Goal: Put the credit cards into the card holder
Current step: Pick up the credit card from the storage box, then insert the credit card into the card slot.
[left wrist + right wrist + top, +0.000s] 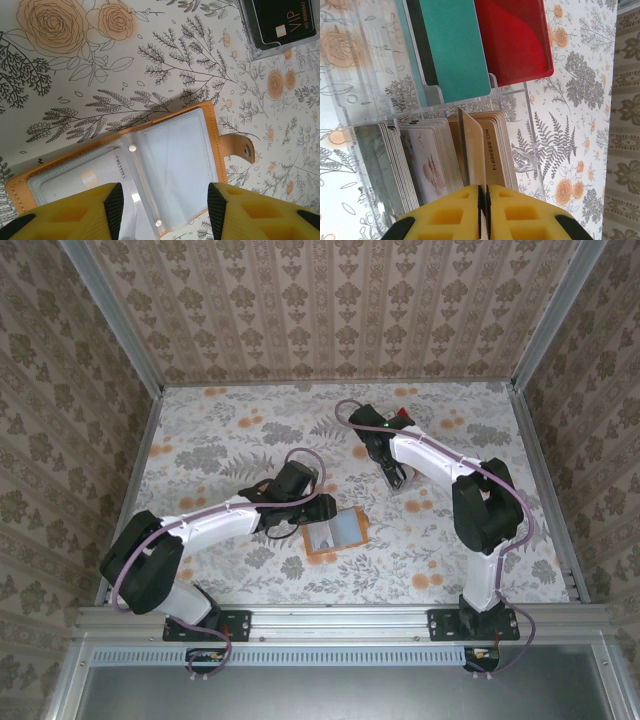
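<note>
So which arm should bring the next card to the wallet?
Probably the right one. The right end effector is already pinched on a card standing in the clear rack. The left end effector hangs open over the open wallet, holding nothing.

Floral-print table (200, 440), open card holder (340, 535) lying flat (sleeves up), clear rack (370, 75) of credit cards (492, 150)
</note>
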Robot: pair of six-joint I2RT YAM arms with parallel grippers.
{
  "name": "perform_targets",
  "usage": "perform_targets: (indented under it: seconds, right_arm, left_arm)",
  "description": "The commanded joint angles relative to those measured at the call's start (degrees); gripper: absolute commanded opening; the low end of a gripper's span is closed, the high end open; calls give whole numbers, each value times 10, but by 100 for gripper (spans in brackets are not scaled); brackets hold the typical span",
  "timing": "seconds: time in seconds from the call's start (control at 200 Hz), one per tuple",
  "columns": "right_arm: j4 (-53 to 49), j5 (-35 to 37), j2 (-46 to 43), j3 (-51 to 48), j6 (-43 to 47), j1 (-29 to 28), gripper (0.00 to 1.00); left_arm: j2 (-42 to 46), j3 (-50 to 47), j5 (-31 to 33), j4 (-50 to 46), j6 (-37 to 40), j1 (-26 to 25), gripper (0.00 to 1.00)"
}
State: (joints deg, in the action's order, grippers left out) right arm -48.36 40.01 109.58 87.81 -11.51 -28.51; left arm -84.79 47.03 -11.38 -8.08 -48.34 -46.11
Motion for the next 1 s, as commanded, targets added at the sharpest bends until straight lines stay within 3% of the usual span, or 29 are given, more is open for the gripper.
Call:
perform_targets:
  seconds: [0.0, 0.225, 0.625, 0.805, 0.99]
  right_arm:
    - [-24, -16, -26, -2, -1, 4, 10]
    - [-37, -44, -50, 3, -14, 7, 8]
    - [-45, -167, -149, -29, -60, 25, 7]
    - [-8, -305, -229, -69, -105, 29, 6]
    - [125, -510, -320, -183, -197, 32, 5]
  left_arm:
    - [-5, 12, -6, 1, 7, -1, 51]
    - [1, 12, -7, 0, 5, -1, 51]
    - [26, 8, -2, -1, 1, 0, 51]
    - [56, -11, -12, 22, -17, 13, 53]
    - [86, -43, -73, 87, -54, 47, 58]
